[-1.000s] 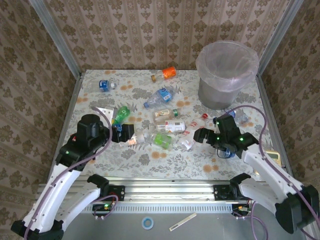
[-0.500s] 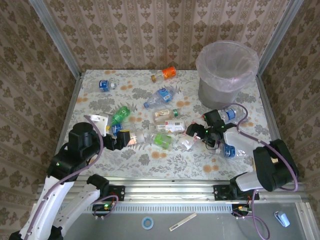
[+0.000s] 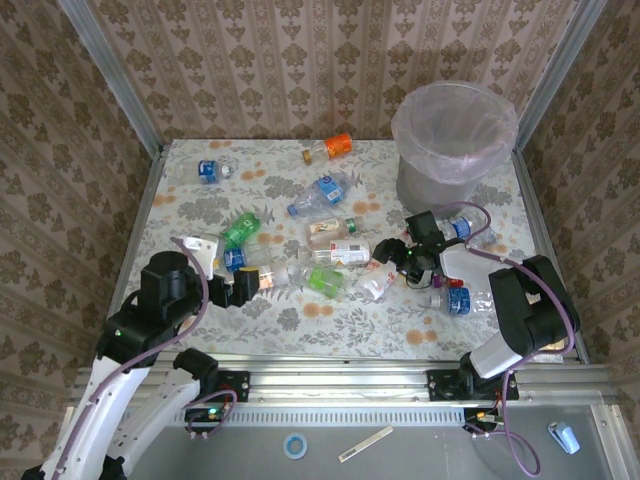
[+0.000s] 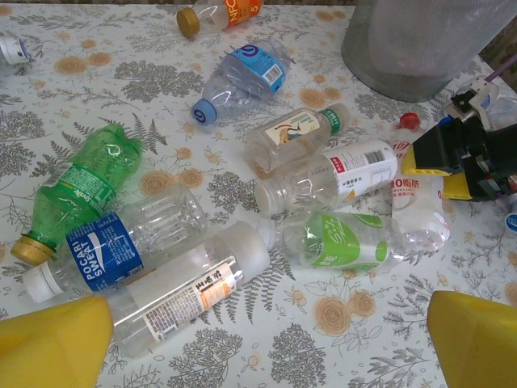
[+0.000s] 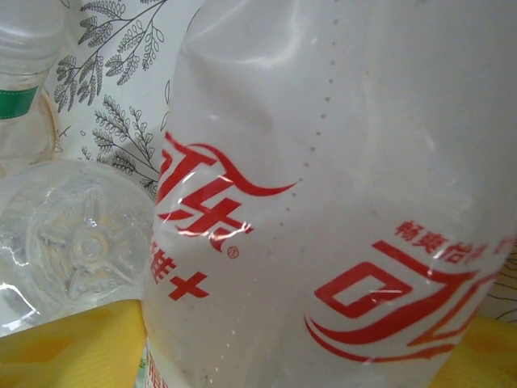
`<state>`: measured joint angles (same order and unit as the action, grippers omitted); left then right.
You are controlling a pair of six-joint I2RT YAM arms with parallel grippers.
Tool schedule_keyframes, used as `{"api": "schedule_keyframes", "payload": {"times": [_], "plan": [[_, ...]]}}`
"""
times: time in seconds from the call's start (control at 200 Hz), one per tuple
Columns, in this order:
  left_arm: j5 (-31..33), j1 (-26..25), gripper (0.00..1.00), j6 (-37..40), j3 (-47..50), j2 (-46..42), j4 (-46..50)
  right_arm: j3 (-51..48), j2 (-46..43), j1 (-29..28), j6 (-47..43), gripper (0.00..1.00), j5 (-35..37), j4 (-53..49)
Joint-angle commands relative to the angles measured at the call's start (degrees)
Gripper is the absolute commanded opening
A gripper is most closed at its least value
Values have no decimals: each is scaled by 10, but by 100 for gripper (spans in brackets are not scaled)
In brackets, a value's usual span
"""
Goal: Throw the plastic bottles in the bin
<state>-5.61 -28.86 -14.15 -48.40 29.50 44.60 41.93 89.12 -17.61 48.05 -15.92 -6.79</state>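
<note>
**Right arm down on the red-print bottle, left one hanging wide**

So all the bottles (image 3: 325, 232) I can make out are lying on their sides across the flowery surface (image 3: 330, 322). The bin (image 3: 455, 150) stands at the far right corner with its bag (image 3: 455, 125) folded over the rim.

The right arm (image 3: 520, 300) is doubled back toward the middle. The right jaws sit either side of the red-print bottle (image 5: 323, 202), a crumpled clear one with a white label. On the right wrist camera that label is right up at the lens, with a yellow pad (image 5: 73, 339) low on each side. I honestly can't tell if they're squeezing it or only straddling it. The bottle lies on the surface at the bin side of the pile, its red cap (image 4: 410, 121) pointing toward the bin. The green-label bottle (image 4: 339, 242) is just beside it.

On the left arm (image 3: 165, 290), the left jaws are spread wide over the near left of the pile. Closest to them are the long clear bottle (image 4: 190, 295) and the Pocari bottle (image 4: 105, 255), lying side by side and touching. The green bottle (image 4: 81, 182) is right next to those.

Farther out are the blue-label bottle (image 4: 242, 81) and, near the far edge, the orange-label bottle (image 4: 226, 12).
</note>
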Motion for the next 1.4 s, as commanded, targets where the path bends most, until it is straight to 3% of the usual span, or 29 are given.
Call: {"api": "schedule_keyframes", "payload": {"times": [0.0,0.205,0.38,0.51,1.02,1.395], "plan": [[9,-3,100,9,8,-9,-4,-11,-3,3,4,70,4,28],[11,-3,100,10,12,-11,-8,-7,-13,2,-9,57,-12,21],[16,-3,100,9,13,-15,-9,-10,-33,3,-15,38,-19,16],[11,-3,100,11,16,-20,-18,-7,-66,2,-27,32,-20,-8],[-21,-1,100,37,61,-111,-108,48,-307,-1,-119,23,-27,-142],[-49,2,100,45,109,-203,-180,40,-414,-5,-177,20,-91,-71]]}}
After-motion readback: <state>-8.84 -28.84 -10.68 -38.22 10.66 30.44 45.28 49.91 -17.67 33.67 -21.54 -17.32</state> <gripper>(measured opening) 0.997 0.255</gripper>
